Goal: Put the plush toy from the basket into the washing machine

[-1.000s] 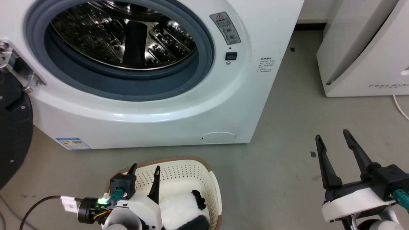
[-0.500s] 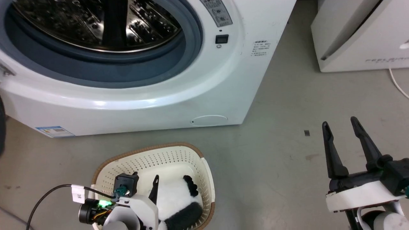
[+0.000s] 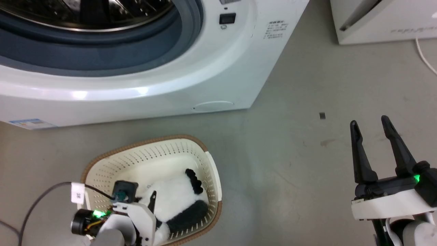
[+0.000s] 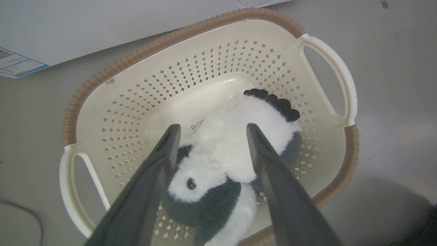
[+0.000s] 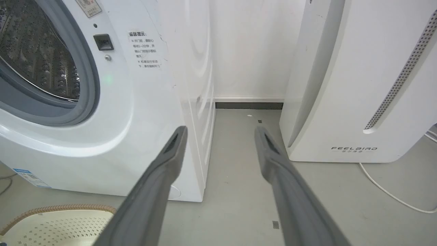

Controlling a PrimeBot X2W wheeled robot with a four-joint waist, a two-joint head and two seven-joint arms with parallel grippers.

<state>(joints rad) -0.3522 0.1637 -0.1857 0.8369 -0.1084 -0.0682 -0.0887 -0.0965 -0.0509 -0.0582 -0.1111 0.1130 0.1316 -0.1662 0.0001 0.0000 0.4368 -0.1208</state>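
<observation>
Floor (image 3: 290,164): grey and bare; the basket (image 3: 146,140) stands on it, near the front of the washing machine (image 3: 136,92).
Plush toy (image 3: 174,198): lies on the basket's bottom, toward its right-hand handle.
Left tool (image 4: 212,128): points down into the basket, fingers spread, one on each side of the toy's white body; contact cannot be told.
Right tool (image 3: 369,120): spread, holding nothing, over the floor well right of the basket.

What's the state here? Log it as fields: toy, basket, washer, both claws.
basket: on the floor, in front of the washing machine
panda plush: lying in the basket, not gripped
washing machine: porthole uncovered, steel drum showing
left claw: open, fingers either side of the panda plush
right claw: open, empty, above the floor
</observation>
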